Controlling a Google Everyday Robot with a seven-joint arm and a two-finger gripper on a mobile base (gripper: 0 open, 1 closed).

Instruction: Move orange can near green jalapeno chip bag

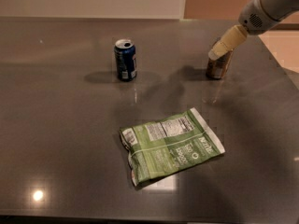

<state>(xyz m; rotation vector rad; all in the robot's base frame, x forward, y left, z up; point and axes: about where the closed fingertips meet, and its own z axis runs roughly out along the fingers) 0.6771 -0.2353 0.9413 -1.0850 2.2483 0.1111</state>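
The orange can (pixel 218 67) stands upright on the dark grey table (pixel 60 125) at the far right. My gripper (pixel 220 52) reaches in from the upper right, and its pale fingertips sit right at the can's top, hiding the rim. The green jalapeno chip bag (pixel 171 145) lies flat near the table's middle front, well to the left of and nearer than the can.
A dark blue can (pixel 125 59) stands upright at the back centre, left of the orange can. The table's right edge (pixel 280 69) runs to the right of the orange can. A light reflection shows at the front left.
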